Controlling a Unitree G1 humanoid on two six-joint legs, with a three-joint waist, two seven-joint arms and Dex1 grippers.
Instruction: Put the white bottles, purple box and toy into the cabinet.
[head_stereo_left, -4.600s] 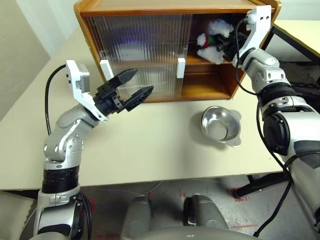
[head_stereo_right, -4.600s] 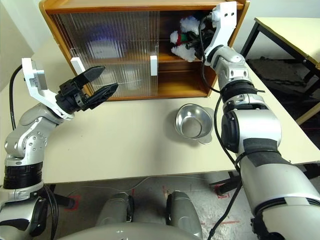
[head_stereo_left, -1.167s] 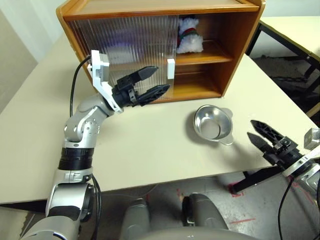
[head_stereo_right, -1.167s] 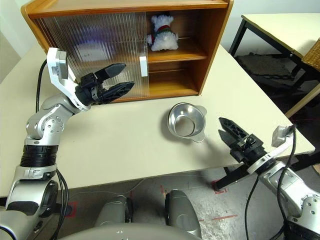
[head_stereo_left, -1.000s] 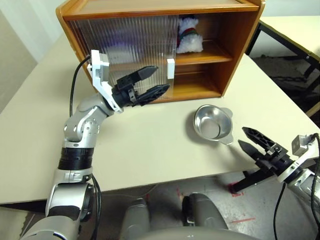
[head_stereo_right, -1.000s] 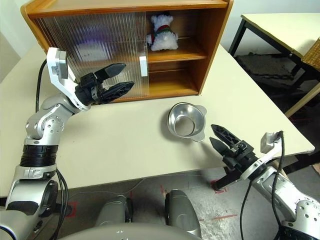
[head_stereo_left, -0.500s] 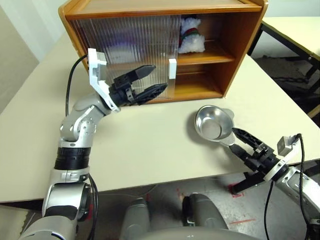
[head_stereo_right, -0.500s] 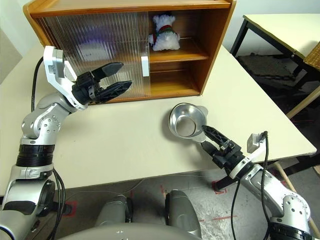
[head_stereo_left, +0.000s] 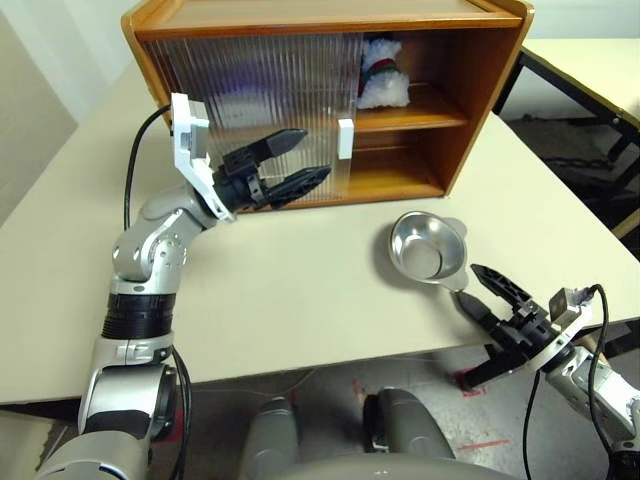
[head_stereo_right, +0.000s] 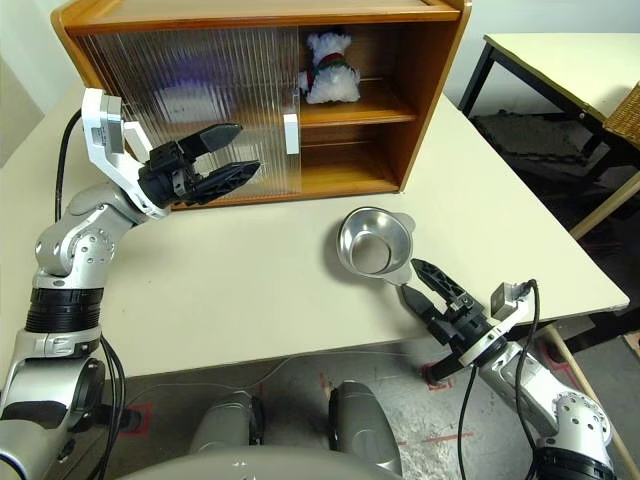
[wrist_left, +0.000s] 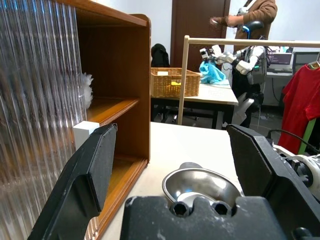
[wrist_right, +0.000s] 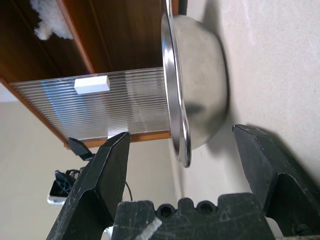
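The orange-brown cabinet (head_stereo_left: 482, 100) stands at the back of the table, its right half open. On the upper shelf there sits the fluffy white toy (head_stereo_right: 330, 70) with its red-green scarf. Both ribbed sliding doors (head_stereo_left: 260, 90) cover the left half. The white bottles and the purple box are hidden; a faint bluish blur shows through the ribbed panel. My left gripper (head_stereo_left: 315, 152) hovers open just in front of the doors, near a white handle (head_stereo_left: 344, 138). My right gripper (head_stereo_right: 409, 277) is open and empty, low at the table's front right, its tips close to the steel bowl (wrist_right: 200, 85).
The shiny steel bowl (head_stereo_left: 425, 250) stands on the cream table (head_stereo_left: 290, 290) in front of the cabinet's open side. A second table (head_stereo_right: 560, 55) with black legs stands to the right. A person (wrist_left: 250, 12) stands far off in the left wrist view.
My right gripper has left the toy on the upper shelf, swung down to the table's front right edge and crept toward the bowl. The left gripper has shifted to the right along the doors.
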